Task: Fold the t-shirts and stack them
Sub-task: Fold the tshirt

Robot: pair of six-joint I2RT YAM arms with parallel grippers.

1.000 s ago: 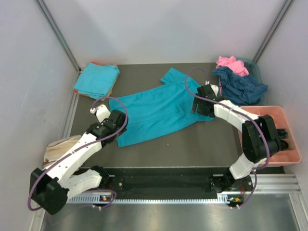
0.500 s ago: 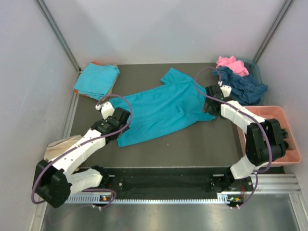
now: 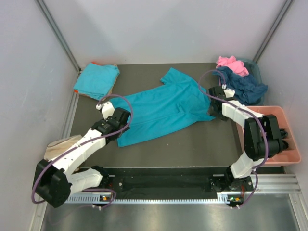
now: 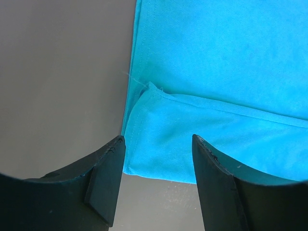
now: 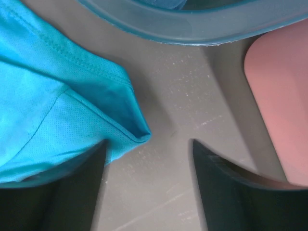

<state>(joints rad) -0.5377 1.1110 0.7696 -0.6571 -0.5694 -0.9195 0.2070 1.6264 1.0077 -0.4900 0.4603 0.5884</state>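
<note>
A teal t-shirt (image 3: 163, 108) lies spread out flat in the middle of the dark table. A folded teal shirt (image 3: 96, 79) sits at the back left corner. My left gripper (image 3: 121, 122) is open and empty, low over the spread shirt's left hem corner. In the left wrist view the gripper (image 4: 156, 159) straddles that folded-over corner (image 4: 159, 139). My right gripper (image 3: 215, 108) is open and empty at the shirt's right sleeve. In the right wrist view the gripper (image 5: 149, 159) has the sleeve tip (image 5: 120, 120) by its left finger, with bare table between the jaws.
A teal bin (image 3: 255, 72) at the back right holds pink (image 3: 231, 63) and navy (image 3: 243, 86) clothes; its rim (image 5: 192, 29) is close ahead of the right gripper. A pink tray (image 3: 284, 139) stands at the right edge. A beige cloth (image 3: 57, 147) lies at the left.
My right gripper has moved right, off the shirt body to the sleeve tip. My left gripper has barely moved and is still over the hem corner.
</note>
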